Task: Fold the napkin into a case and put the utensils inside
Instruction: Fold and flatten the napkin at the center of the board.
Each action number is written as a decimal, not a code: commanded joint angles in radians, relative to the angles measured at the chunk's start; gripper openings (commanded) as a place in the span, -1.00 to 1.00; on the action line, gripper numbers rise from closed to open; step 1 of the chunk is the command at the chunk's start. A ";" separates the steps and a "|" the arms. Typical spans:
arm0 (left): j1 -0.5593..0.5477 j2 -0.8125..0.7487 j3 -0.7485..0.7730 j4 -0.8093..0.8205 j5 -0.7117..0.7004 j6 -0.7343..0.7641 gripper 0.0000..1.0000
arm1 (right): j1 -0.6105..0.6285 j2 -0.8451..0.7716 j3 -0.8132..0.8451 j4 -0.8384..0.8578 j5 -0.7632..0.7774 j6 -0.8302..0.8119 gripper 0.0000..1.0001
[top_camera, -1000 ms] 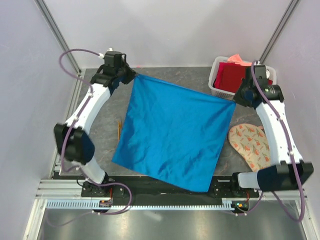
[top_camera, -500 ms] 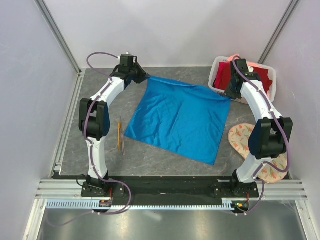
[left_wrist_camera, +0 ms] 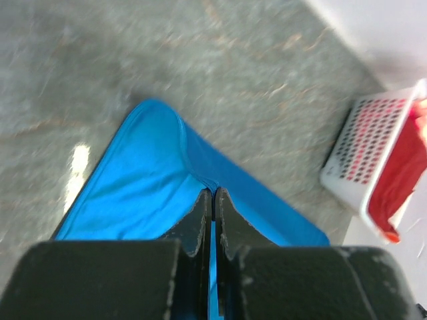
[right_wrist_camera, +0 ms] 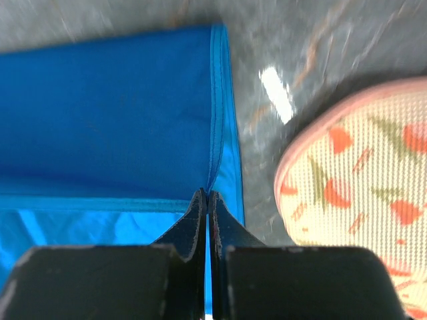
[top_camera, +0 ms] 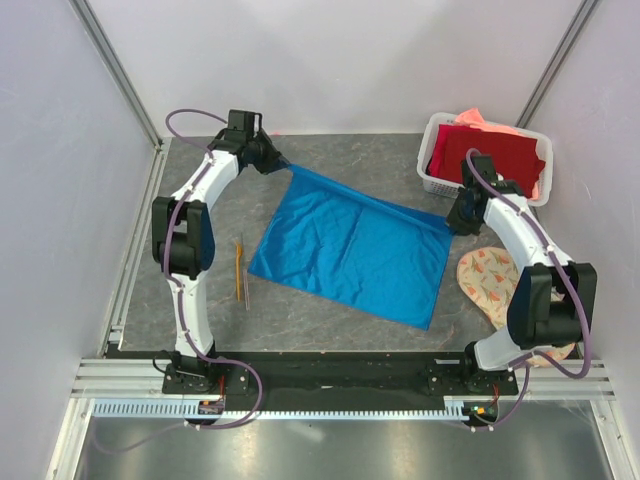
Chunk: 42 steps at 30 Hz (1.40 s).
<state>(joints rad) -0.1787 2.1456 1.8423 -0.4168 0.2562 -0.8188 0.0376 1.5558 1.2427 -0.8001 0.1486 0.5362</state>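
Note:
The bright blue napkin lies spread over the middle of the table, its far edge lifted between the two arms. My left gripper is shut on the napkin's far left corner. At the right, my right gripper is shut on the far right corner. In the right wrist view the edge folds over, with a darker layer above a lighter one. The utensils, thin orange-brown sticks, lie on the table left of the napkin, apart from it.
A white basket holding dark red and salmon-pink cloths stands at the back right, seen too as the basket. A round floral mat lies right of the napkin, partly under the right arm; the same mat sits close by the right fingers.
Both arms have reached out and lowered the napkin from hanging to lying on the table. In the last half second the held far edge came nearer, the right gripper moving away from the basket.

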 commanded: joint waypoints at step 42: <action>-0.002 -0.036 -0.198 -0.338 -0.051 0.245 -0.96 | -0.013 0.082 -0.289 0.242 -0.187 0.039 -1.00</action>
<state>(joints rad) -0.1741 2.1002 1.6474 -0.7616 0.2321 -0.6189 0.0326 1.6077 0.9092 -0.5945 -0.0719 0.5980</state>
